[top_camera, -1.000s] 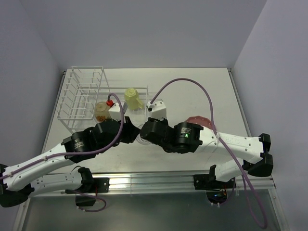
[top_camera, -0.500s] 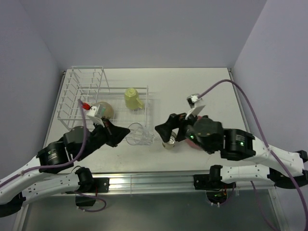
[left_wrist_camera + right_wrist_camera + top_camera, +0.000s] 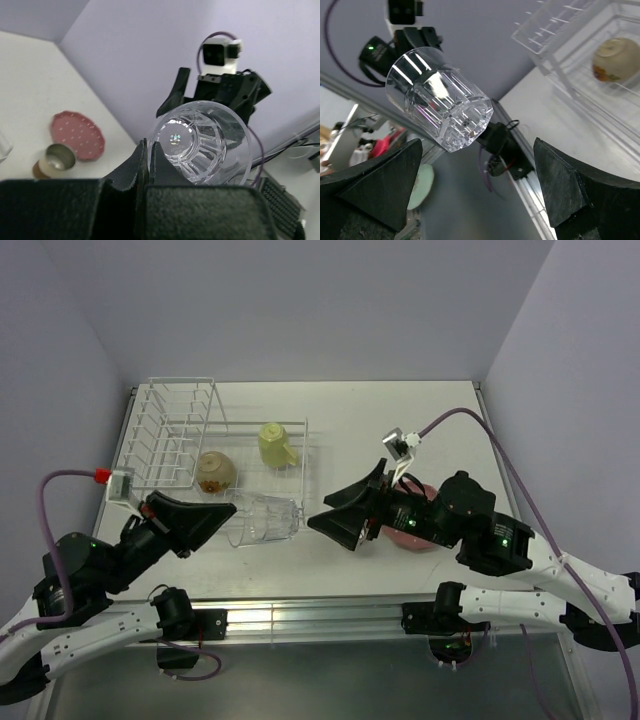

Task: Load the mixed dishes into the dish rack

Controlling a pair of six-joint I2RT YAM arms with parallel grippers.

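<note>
My left fingers (image 3: 145, 165) are clenching tight on the rim of the clear glass tumbler (image 3: 200, 142), pinching its thin wall. I am holding it up in the air on its side. Its open mouth is facing my left arm and its thick bottom is pointing at my right arm. The tumbler is see-through, with straight ridges running down its sides and a star shape in its heavy bottom.

My right fingers (image 3: 348, 510) are spreading wide apart and gripping nothing. They are facing the bottom of the tumbler, near it but not touching.

Behind the tumbler, the white wire dish rack (image 3: 165, 430) is sitting at the back left of the pale surface (image 3: 400, 420). The cream bowl (image 3: 215, 471) is resting in the rack's low basket part, showing orange-brown marks on its side. The pale yellow-green mug (image 3: 275, 443) is sitting in that low part too, farther back.

Under my right arm, the pink white-dotted plate (image 3: 77, 136) is lying flat on the surface. The small steel cup (image 3: 57, 159) is standing upright just beside it.
</note>
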